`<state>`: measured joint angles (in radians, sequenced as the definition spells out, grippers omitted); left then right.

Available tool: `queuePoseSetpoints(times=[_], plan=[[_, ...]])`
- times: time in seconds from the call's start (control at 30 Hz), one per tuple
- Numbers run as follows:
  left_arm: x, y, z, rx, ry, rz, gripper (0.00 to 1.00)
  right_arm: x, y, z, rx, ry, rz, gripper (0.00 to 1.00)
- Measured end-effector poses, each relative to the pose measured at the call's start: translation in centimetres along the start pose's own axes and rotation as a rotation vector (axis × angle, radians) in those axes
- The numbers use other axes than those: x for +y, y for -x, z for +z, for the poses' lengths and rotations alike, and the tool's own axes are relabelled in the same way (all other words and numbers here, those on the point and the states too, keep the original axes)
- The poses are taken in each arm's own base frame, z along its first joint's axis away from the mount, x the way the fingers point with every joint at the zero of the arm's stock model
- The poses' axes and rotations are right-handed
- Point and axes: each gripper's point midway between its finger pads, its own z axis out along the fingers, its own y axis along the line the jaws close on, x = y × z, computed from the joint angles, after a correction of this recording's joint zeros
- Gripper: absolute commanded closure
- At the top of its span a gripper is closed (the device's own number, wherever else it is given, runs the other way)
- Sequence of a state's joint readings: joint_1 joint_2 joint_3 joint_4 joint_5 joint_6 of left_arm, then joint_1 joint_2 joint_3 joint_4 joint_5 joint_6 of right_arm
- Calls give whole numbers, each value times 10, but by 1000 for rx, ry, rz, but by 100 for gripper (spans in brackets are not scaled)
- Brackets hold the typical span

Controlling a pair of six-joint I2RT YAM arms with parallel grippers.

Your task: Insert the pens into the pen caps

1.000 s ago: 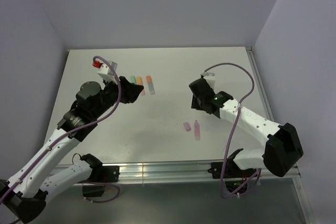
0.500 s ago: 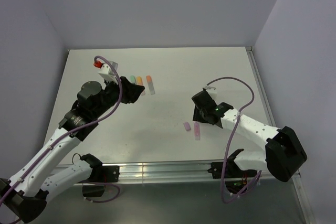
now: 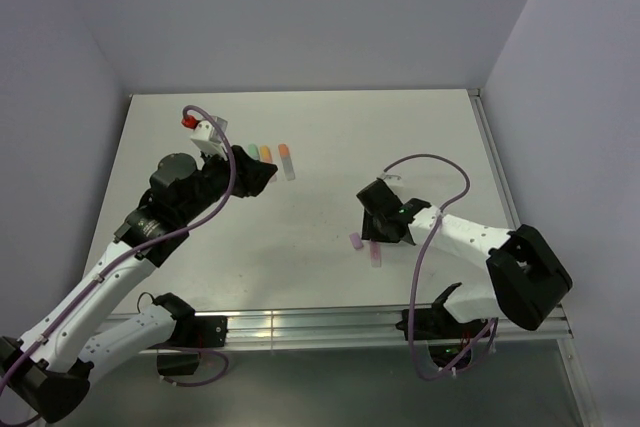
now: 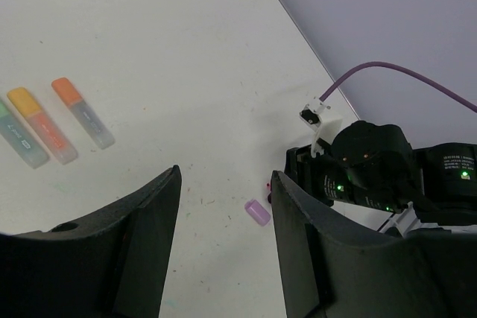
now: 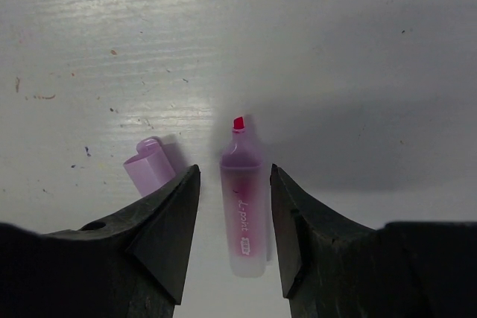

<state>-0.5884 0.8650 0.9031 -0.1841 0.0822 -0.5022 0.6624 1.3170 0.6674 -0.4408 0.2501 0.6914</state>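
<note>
Straddling the pink-purple pen (image 5: 244, 214) with the right gripper (image 5: 235, 176), jaws spread and clamping nothing. Hovering with the left gripper (image 4: 225, 184) likewise spread and empty, over the left half of the bench (image 3: 330, 127), in its far part.

Offering broad bare surface toward the far right corner and across the middle between the two arms. Closing in at the far, left and right edges with lilac walls (image 3: 300, 17) rising straight from them. Ending at the near edge in a metal rail (image 3: 330, 325).

Showing three markers (image 4: 42, 125) side by side left of centre in the far half, just beside the left gripper, coloured ends toward the far edge.

Lying flat a little right of centre, in the near half: the pink-purple pen, long axis running near-to-far, red tip pointing at the far edge, pale end at the near edge. Resting just to its left, apart from it and skewed to its axis: the purple cap (image 5: 147, 169).

Standing with one finger (image 5: 168, 236) between pen and cap and the other beyond the barrel, the gap being a little wider than the pen. Not showing clearly whether either finger is touching the barrel or the bench.
</note>
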Motion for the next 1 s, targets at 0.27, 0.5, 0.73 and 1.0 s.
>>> queuePoseSetpoints(times=[0.27,0.5,0.73,1.0], plan=[[0,0,1,3,0,-8,43,-2,-17,11,54,-40,-26,49],[1,0,1,4,0,-12,43,-3,-17,14,53,-54,-30,54],[1,-1,2,7,2,-13,43,-3,-13,17,53,-83,-38,64],[1,-1,2,7,0,-13,44,6,-9,19,43,-89,-48,99]])
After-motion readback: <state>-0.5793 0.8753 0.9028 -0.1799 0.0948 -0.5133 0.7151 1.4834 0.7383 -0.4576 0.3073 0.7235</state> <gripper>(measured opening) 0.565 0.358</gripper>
